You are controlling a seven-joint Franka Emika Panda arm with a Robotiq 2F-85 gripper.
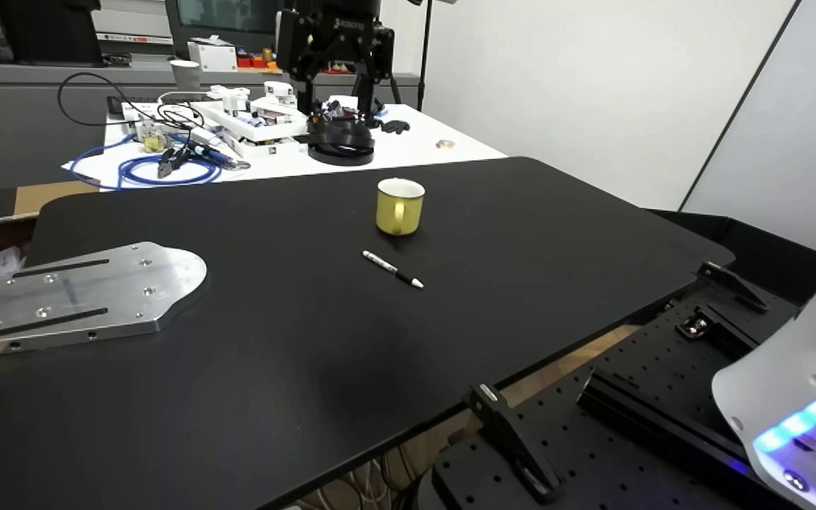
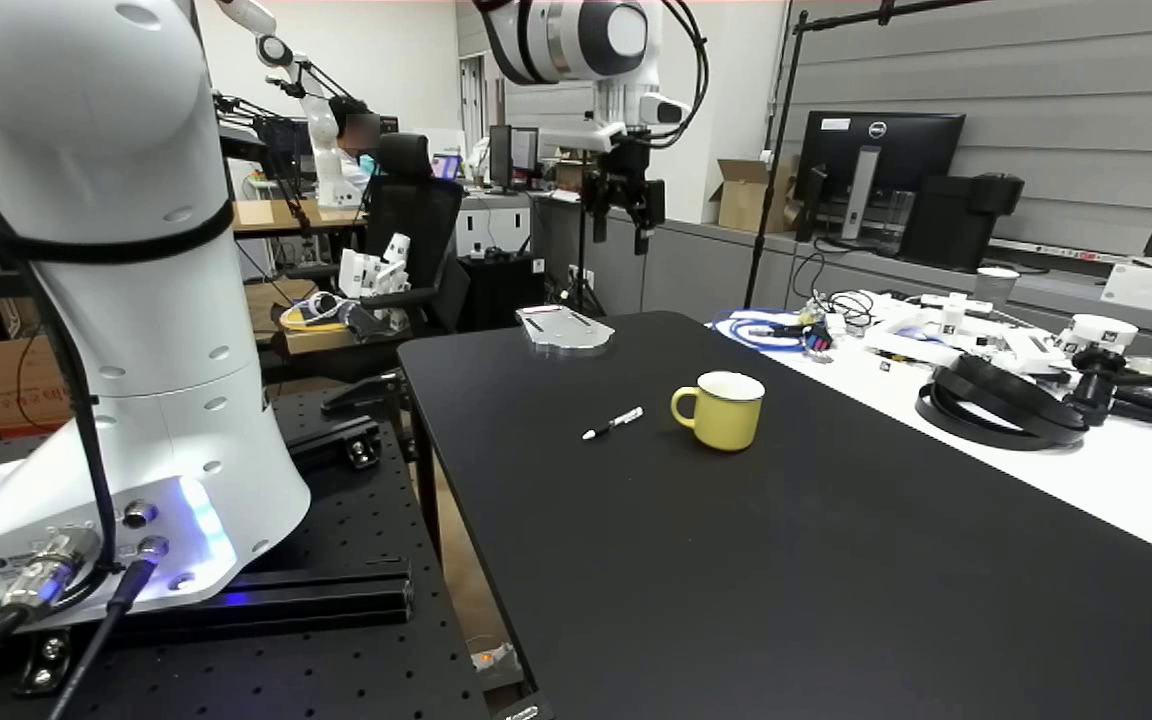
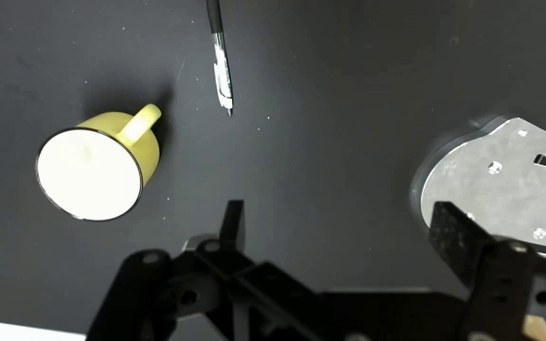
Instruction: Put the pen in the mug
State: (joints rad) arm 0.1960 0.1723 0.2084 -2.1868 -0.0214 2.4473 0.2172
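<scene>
The pen (image 1: 392,270) lies flat on the black table. It is dark at one half, silvery-white at the other; it also shows in an exterior view (image 2: 613,423) and, cut by the top edge, in the wrist view (image 3: 222,61). The yellow mug (image 1: 388,212) stands upright close to the pen, also in an exterior view (image 2: 728,420) and at the left of the wrist view (image 3: 147,154). Its white inside looks empty. My gripper (image 3: 339,208) is open and empty, high above the table; it also shows in both exterior views (image 1: 336,106) (image 2: 619,230).
A silver metal plate (image 1: 107,294) lies on the table, also at the right of the wrist view (image 3: 486,184). A white table with a blue cable coil (image 1: 167,170), a black round device (image 1: 341,145) and white parts adjoins the black table (image 1: 273,397).
</scene>
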